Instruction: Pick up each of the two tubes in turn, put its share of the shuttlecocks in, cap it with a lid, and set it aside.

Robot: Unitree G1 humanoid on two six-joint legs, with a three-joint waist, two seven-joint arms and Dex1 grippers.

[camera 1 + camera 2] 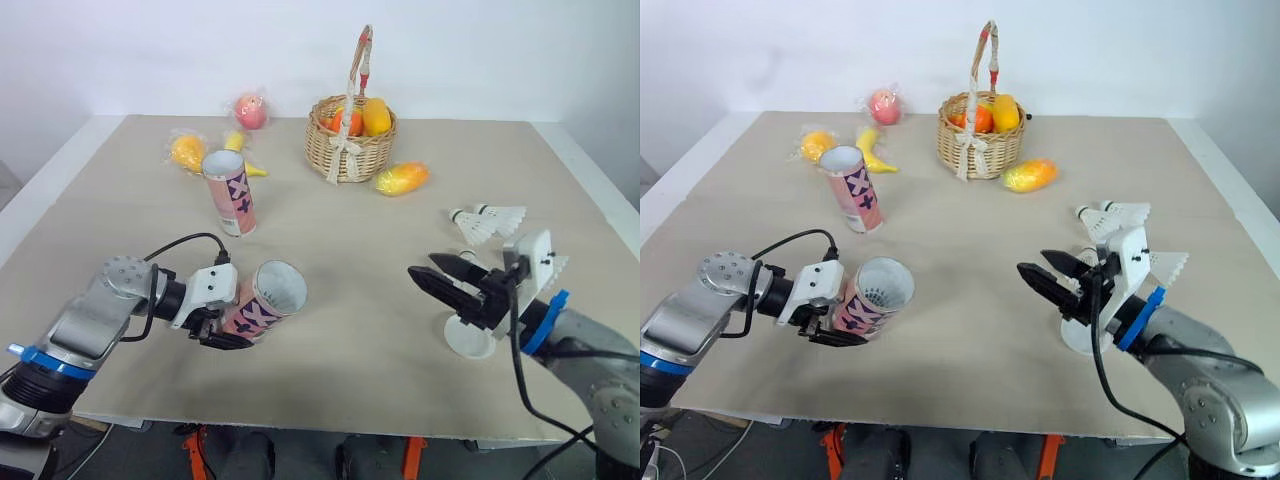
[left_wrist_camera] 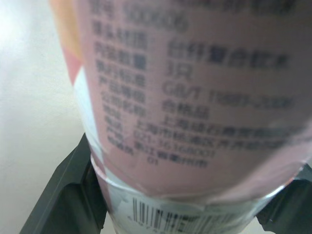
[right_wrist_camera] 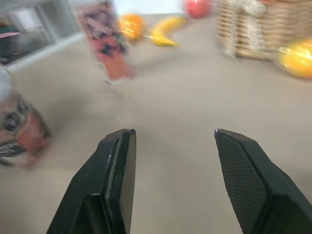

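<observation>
— So, where do we have the tube?

— The held tube [image 1: 268, 296] sits at the lower left of the head view. We see it tilted, lifted off the table [image 1: 350, 230], with its open mouth turned toward the middle of the frame.

— And the left gripper [image 1: 232, 322]?

— Closed around the tube's lower end. In the left wrist view we see its fingers [image 2: 61, 195] pressed to either side of the printed label.

— The other tube?

— The standing tube [image 1: 230, 192] is upright at the upper left, mouth up, well apart from the one we hold.

— What about the right gripper [image 1: 428, 268]?

— It hovers at the lower right of the head view, partly open with nothing between the fingers [image 3: 117, 170], pointing toward the held tube.

— And the shuttlecocks [image 1: 490, 224]?

— They lie on the table at the right edge, just above the right arm. A white disc [image 1: 470, 340] rests on the table under that gripper; we cannot tell exactly what it is.

— Anything else?

— At the top centre we see a basket [image 1: 350, 150] of fruit, with a yellow fruit [image 1: 402, 178] beside it, and a banana [image 1: 247, 160], an orange fruit [image 1: 187, 152] and a red fruit [image 1: 250, 110] at the upper left.
</observation>
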